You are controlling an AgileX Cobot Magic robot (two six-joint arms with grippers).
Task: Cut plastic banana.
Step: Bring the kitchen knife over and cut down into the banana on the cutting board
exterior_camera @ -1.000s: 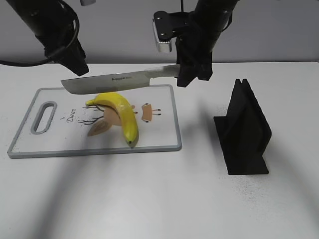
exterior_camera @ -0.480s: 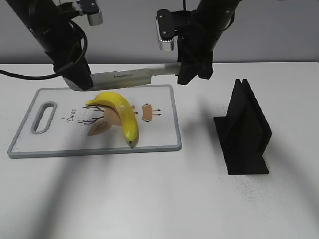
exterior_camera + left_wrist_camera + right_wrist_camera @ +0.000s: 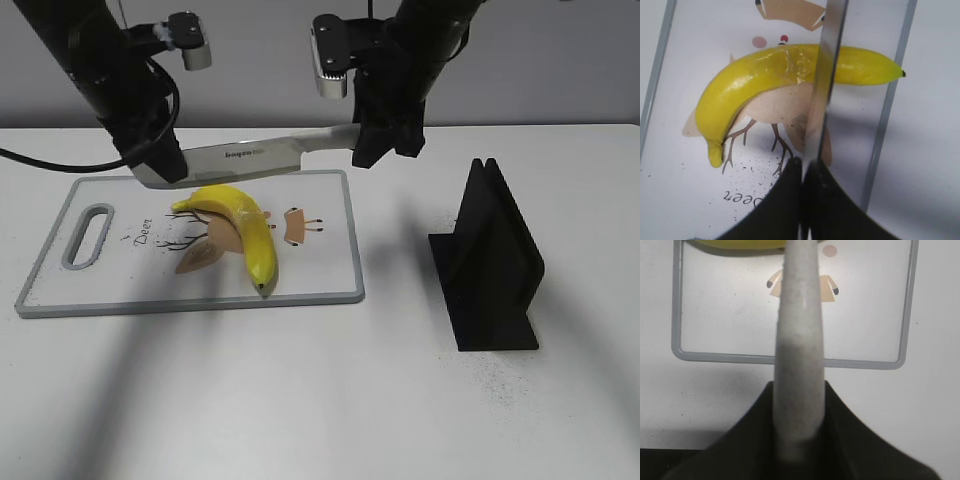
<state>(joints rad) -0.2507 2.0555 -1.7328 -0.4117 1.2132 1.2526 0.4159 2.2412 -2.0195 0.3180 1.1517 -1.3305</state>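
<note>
Exterior view: glossy curved plastic banana (image 3: 243,227)

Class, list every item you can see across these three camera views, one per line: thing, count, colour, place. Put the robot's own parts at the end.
plastic banana: 1, yellow with a dark tip, lying on the cutting board.
cutting board: 1, white with a grey rim and a printed deer drawing, left half of the table.
knife: 1, silver blade with a pale handle, held level above the banana.
stand: 1, black, on the table's right side.
table: 1, white, under everything.
left gripper: 1, black, closed on the knife's blade tip.
right gripper: 1, black, closed on the knife's handle.
</note>
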